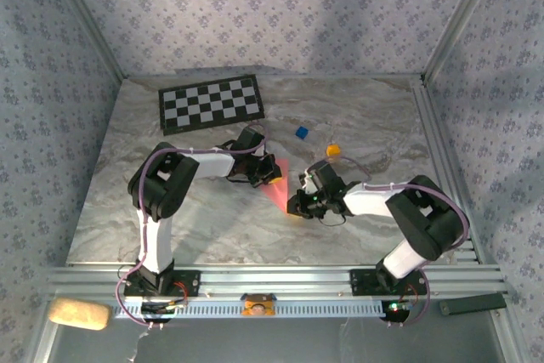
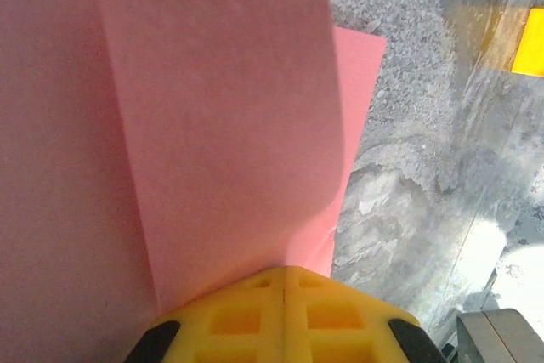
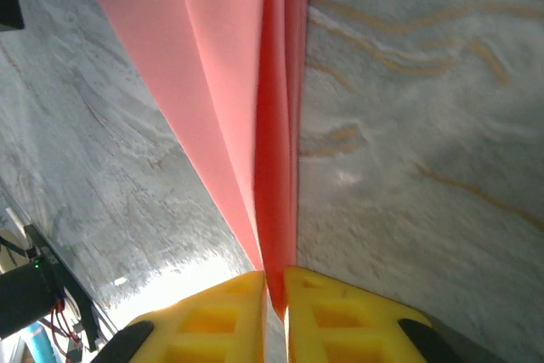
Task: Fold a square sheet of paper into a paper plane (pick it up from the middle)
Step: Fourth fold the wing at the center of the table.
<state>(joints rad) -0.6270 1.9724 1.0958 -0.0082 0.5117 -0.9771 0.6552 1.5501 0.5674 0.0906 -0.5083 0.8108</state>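
Pale wallpaper with a small floral print closes in the marbled grey tabletop (image 1: 212, 227) on three sides, and a ribbed aluminium rail (image 1: 280, 282) runs along its near edge, where both arms are bolted down. At the far left lies a black-and-white checkerboard mat (image 1: 211, 103). A small blue block (image 1: 301, 132) and a small orange block (image 1: 333, 150) sit right of centre, apart from each other.

The paper plane (image 1: 279, 189) is in the middle of the tabletop, between the two arms. From above it shows as a slim salmon-pink strip, running from the end of the left arm (image 1: 204, 163) to the end of the right arm (image 1: 374, 201).

In the left wrist view the yellow left fingers (image 2: 246, 316) are pressed together with only a hairline between them, and the pink paper (image 2: 221, 125) fans out from that seam in flat overlapping layers, so they are holding the plane.

In the right wrist view the right fingers (image 3: 340, 320) stand a narrow slit apart. The plane's folded edge (image 3: 276, 167) is a deeper red along the crease and runs straight down into that slit. Whether the pads still pinch it cannot be told.

A tan sponge-like lump (image 1: 78, 314) lies in front of the rail at the left, and a flat black bar (image 1: 472, 303) lies at the right.
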